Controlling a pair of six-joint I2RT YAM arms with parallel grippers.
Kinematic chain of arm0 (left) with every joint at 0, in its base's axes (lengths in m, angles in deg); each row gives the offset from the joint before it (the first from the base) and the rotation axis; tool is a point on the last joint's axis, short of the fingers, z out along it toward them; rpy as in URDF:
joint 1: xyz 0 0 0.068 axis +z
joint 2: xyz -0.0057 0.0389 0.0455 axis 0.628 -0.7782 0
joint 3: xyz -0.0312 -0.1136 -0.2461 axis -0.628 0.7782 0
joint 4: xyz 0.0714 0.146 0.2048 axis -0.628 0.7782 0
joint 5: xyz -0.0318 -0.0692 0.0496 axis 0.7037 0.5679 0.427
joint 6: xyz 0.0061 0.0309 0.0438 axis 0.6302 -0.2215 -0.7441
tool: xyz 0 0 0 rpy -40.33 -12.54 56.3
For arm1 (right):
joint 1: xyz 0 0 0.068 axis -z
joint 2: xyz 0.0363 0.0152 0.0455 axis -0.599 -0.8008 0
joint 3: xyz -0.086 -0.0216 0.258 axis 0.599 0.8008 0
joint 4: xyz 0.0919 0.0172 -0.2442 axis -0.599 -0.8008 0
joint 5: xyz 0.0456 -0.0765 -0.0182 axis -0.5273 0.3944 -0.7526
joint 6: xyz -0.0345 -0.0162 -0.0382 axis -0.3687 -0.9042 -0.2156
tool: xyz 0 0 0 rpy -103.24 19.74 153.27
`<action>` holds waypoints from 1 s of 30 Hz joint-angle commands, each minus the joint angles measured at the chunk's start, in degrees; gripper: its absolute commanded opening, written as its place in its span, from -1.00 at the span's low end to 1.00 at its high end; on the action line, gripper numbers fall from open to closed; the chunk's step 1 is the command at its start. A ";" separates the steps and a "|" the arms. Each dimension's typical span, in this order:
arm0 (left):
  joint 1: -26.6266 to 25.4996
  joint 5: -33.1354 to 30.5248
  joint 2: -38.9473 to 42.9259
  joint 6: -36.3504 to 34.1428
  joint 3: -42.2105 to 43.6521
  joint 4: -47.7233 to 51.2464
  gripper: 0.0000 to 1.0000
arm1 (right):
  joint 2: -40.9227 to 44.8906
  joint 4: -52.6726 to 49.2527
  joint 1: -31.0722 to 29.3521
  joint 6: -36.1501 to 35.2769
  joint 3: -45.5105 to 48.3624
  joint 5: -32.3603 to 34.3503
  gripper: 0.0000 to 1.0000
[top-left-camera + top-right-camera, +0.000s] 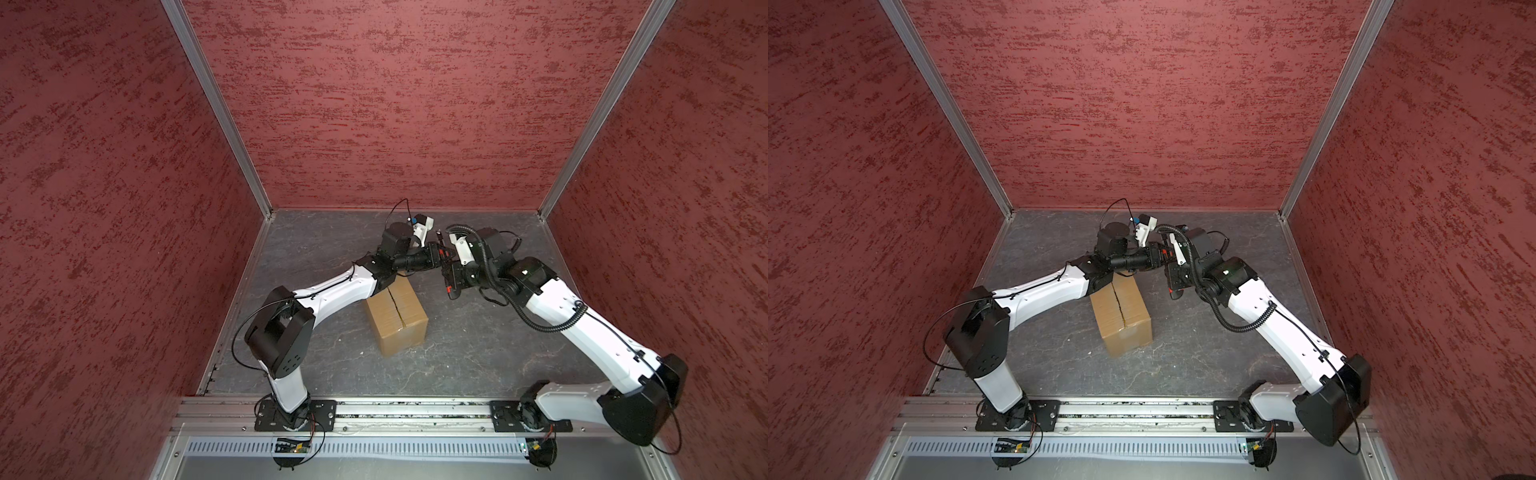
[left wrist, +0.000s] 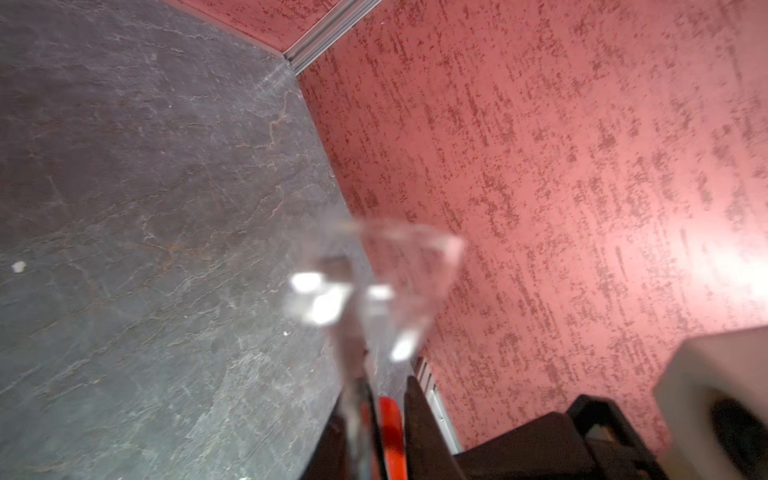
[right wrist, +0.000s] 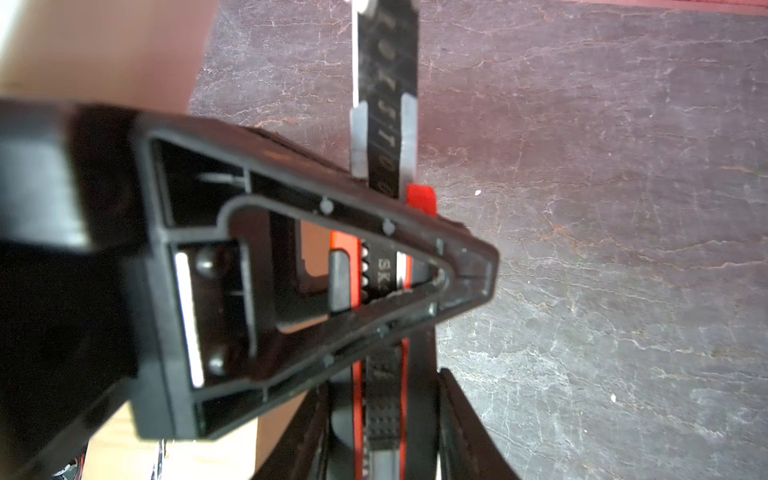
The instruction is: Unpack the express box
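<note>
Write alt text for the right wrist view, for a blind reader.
The right gripper holds a red-and-black utility knife, black blade extended, while the left gripper lays a black triangular finger across its handle. Behind lie a grey stone-patterned tabletop and the brown cardboard express box.

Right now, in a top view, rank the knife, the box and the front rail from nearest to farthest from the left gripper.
From the left gripper:
1. knife, right at its fingertips, held up off the floor.
2. box, below it, toward the front.
3. front rail, along the near edge.

Mottled red walls (image 1: 374, 104) enclose a grey, veined stone-look floor (image 1: 478, 353).
</note>
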 commanded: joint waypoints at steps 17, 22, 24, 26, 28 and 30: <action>1.05 1.15 -0.47 3.60 1.71 -5.77 -1.00 | 0.88 5.53 -0.52 2.50 0.91 2.11 0.03; 0.48 1.18 -0.26 3.82 1.85 -6.25 -1.00 | -0.08 6.13 -0.52 2.09 0.33 2.39 0.13; 0.26 1.46 -0.17 4.19 2.03 -6.77 -1.00 | -0.61 6.06 -0.52 1.90 0.10 2.70 0.13; 0.16 2.09 0.08 4.86 2.36 -7.55 -1.00 | -0.93 6.06 -0.52 1.64 0.13 3.01 0.13; 0.00 2.43 0.49 5.16 2.57 -7.97 -1.00 | -1.24 6.06 -0.44 1.55 0.15 3.27 0.13; -0.22 2.63 0.82 4.99 2.55 -7.75 -1.00 | -1.46 6.29 -0.44 1.32 -0.02 3.33 0.14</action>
